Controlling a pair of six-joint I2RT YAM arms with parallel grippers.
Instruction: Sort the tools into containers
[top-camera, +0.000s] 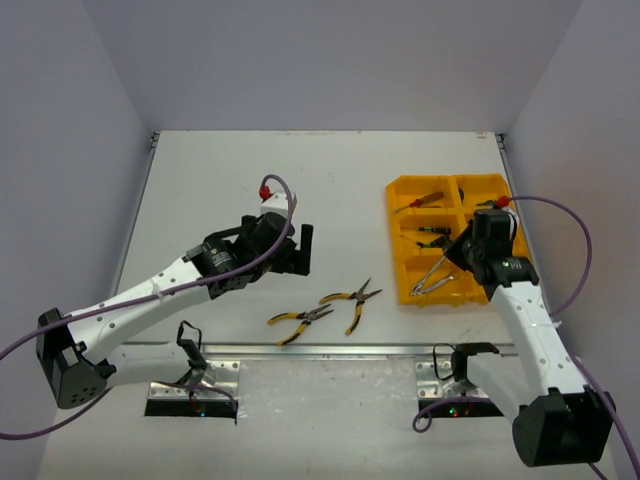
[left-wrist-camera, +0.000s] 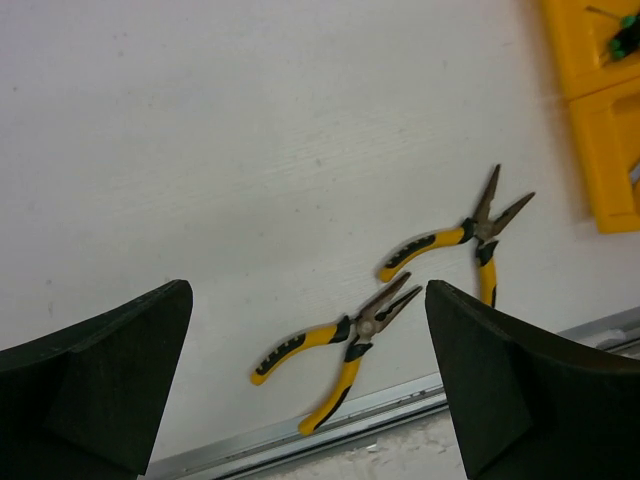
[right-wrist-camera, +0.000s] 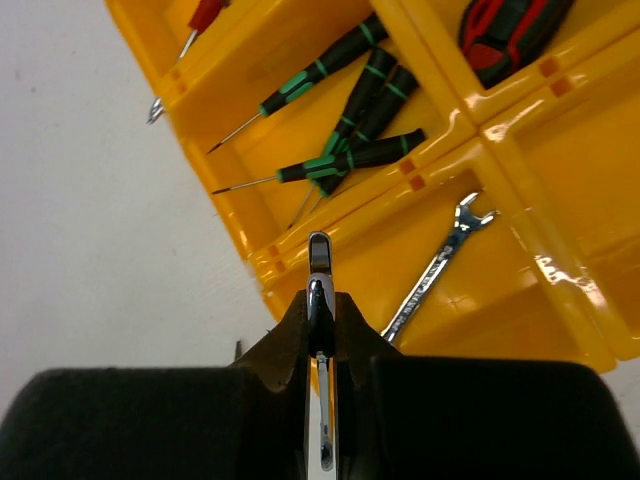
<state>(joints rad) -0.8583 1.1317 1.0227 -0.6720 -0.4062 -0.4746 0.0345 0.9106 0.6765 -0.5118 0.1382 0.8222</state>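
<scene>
My right claw (right-wrist-camera: 320, 305) is pinched tight on a thin silver wrench (right-wrist-camera: 319, 258) at the rim of the yellow tray (right-wrist-camera: 560, 300), by the compartment where another wrench (right-wrist-camera: 432, 272) lies. My left claw (left-wrist-camera: 305, 300) hangs spread wide over the table (left-wrist-camera: 250, 120), with one pair of yellow pliers (left-wrist-camera: 345, 335) and a second pair (left-wrist-camera: 475, 235) lying ahead of it.

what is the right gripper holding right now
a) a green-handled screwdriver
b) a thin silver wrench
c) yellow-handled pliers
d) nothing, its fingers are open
b: in the right wrist view the right gripper is shut on a thin silver wrench, whose end sticks out past the fingertips over the yellow tray.
</scene>
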